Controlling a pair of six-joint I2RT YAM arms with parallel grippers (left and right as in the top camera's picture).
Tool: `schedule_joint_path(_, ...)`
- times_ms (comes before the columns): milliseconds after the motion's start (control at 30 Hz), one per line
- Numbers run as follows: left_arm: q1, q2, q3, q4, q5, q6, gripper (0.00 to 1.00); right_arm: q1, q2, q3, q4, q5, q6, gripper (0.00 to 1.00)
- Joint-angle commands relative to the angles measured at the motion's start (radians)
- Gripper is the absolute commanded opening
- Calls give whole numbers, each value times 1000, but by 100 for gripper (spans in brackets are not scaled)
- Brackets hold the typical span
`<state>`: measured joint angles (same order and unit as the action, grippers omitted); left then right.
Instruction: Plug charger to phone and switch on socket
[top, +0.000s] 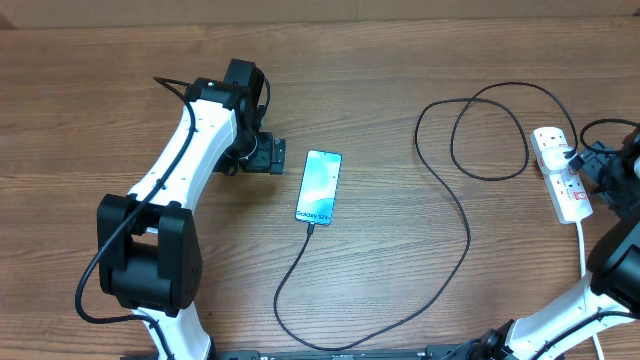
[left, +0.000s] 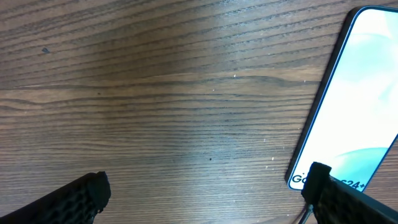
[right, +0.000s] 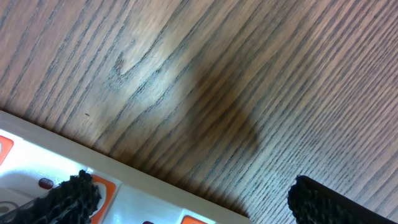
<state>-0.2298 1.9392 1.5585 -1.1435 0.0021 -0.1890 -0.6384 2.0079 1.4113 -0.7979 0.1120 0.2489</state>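
Phone: the phone (top: 319, 186) lies flat on the table (top: 400, 60), near the middle, with its light-blue screen up.
Charger: the thin black charger (top: 466, 225) starts at the phone's near end. It runs in a big loop across the table to the socket. Its small tip looks joined to the phone, but the spot is too small to be sure.
Plug: the black plug (top: 572, 158) sits on the socket.
Socket: the white socket (top: 562, 172) lies at the right edge of the table. Its white cord (top: 583, 245) runs off toward the near side. The red switches are too small to tell if they are on.
Left pincer: the left gripper (top: 268, 155) is spread wide and holds nothing. It is low over the table, just left of the phone. In the left wrist view the left gripper (left: 211, 202) has bare wood in its gap and the phone (left: 360, 93) at the right.
Right pincer: the right gripper (top: 600, 168) is spread wide and holds nothing. It is right at the socket. In the right wrist view the right gripper (right: 199, 199) has one finger over the socket (right: 37, 155) and the other over bare wood.
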Motion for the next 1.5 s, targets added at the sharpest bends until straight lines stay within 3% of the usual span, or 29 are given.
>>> schedule_joint_path(0,-5,-21,8,0,-13,-18,100,14,31,-4,-8,-65,-19,100)
schedule_joint_path(533,-5,-21,8,0,-13,-18,100,14,70,-4,17,-64,-9,100)
schedule_joint_path(867,-5,-21,8,0,-13,-18,100,-9,58,13,34,-36,101,100)
schedule_joint_path(1467,-5,-21,8,0,-13,-18,100,-16,30,13,93,-69,103,100)
